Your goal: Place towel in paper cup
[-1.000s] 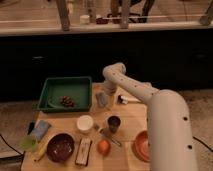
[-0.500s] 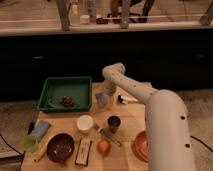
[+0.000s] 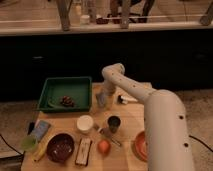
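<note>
End effector is low at the back of the tabletop, just beside the green tray's right wall; cannot tell if it is wide or narrow. The pale grey-blue patch under it is probably the towel; contact unclear. The paper cup stands well apart, nearer the front, with the metal cup to its right and the orange in front. Versus half a second back: arm pose barely changed, objects unmoved, towel not in cup.

The end effector hangs low over the tabletop, just beside the green tray. The paper cup stands near it, toward the camera.
</note>
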Robot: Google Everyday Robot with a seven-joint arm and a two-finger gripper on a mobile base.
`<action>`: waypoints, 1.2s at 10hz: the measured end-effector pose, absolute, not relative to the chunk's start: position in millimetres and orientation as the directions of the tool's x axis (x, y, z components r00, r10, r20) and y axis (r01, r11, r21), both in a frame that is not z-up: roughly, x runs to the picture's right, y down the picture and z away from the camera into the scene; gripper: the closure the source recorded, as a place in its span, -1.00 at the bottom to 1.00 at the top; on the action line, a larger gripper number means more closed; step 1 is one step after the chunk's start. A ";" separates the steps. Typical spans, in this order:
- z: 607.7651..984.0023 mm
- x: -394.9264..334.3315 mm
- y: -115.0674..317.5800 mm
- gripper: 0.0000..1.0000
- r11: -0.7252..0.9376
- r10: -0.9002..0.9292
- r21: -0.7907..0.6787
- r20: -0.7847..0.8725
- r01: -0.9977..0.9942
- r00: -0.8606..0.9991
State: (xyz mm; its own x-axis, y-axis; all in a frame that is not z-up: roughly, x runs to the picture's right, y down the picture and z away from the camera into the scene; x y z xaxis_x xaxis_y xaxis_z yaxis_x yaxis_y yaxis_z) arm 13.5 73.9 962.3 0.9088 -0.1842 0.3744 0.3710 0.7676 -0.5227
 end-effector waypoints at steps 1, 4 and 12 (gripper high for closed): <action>961.8 14.1 74.3 -0.34 0.765 -0.185 -0.525 0.375 0.373 0.908; 961.4 12.7 73.7 0.22 0.764 -0.187 -0.524 0.380 0.377 0.906; 915.3 16.1 57.1 0.98 0.760 -0.248 -0.490 0.389 0.427 0.887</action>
